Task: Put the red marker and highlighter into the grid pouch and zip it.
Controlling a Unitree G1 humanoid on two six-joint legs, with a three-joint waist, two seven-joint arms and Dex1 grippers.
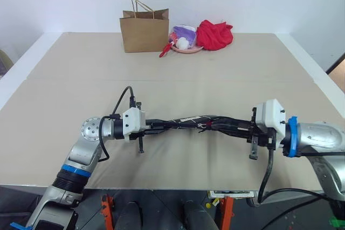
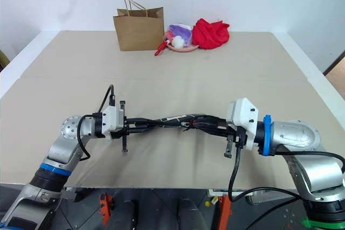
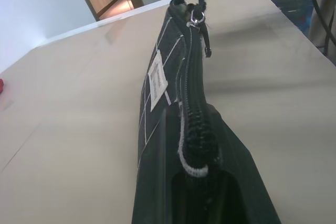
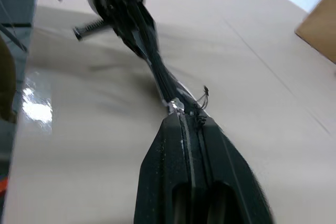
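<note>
Left gripper (image 1: 146, 125) clamps one end of the grid pouch (image 1: 188, 123) and right gripper (image 1: 249, 129) pinches the zipper end, holding the pouch stretched above the bench (image 1: 215, 68), long axis running between both arms.

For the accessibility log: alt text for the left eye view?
Two robot grippers, left and right, hold a black grid pouch stretched between them above a beige table. A brown paper bag and red cloth sit at the far edge.
</note>
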